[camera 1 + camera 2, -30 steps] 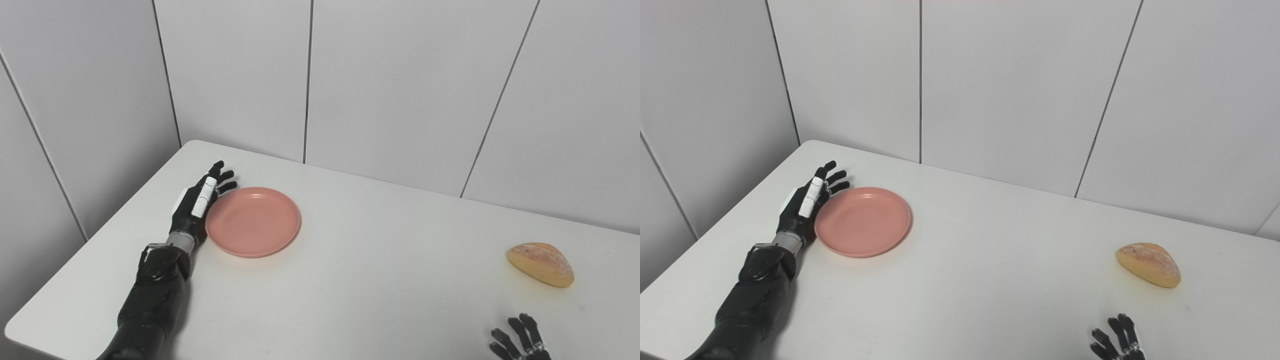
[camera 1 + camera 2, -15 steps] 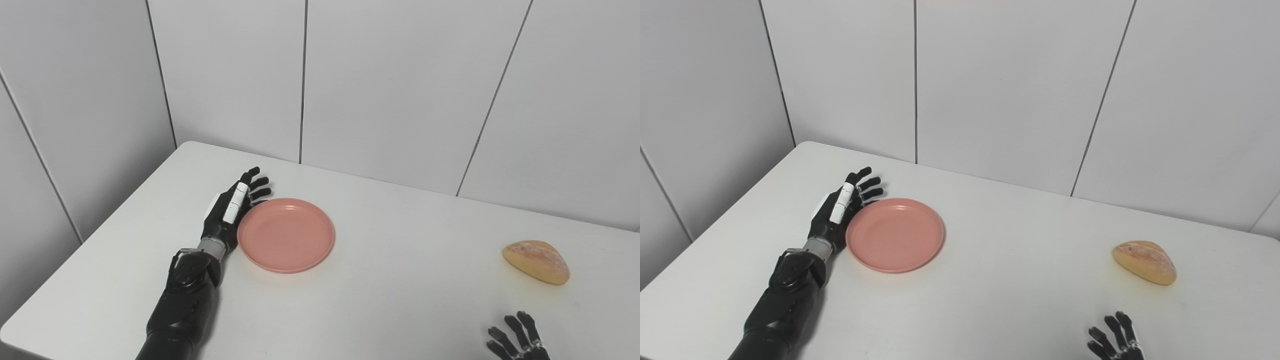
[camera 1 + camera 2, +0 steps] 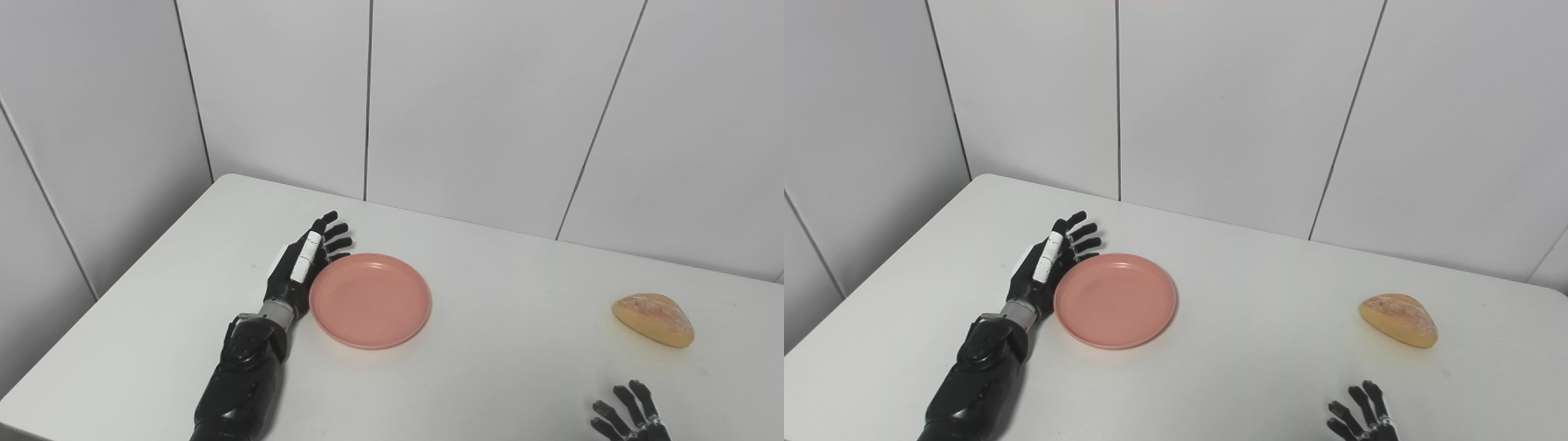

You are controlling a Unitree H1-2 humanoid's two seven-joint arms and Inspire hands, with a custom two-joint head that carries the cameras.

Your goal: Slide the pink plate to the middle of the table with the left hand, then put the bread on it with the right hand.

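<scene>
With flat, spread fingers the left hand [image 3: 301, 264] presses the plate [image 3: 370, 301] rim beside its palm; push evenly toward the bread [image 3: 653, 320], near the empty, splayed right hand [image 3: 625, 418]

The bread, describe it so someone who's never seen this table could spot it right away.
Start at the white table and look to its right side, well away from the pink plate. The bread lies there alone: a small golden-brown domed loaf, the only food in sight.
</scene>
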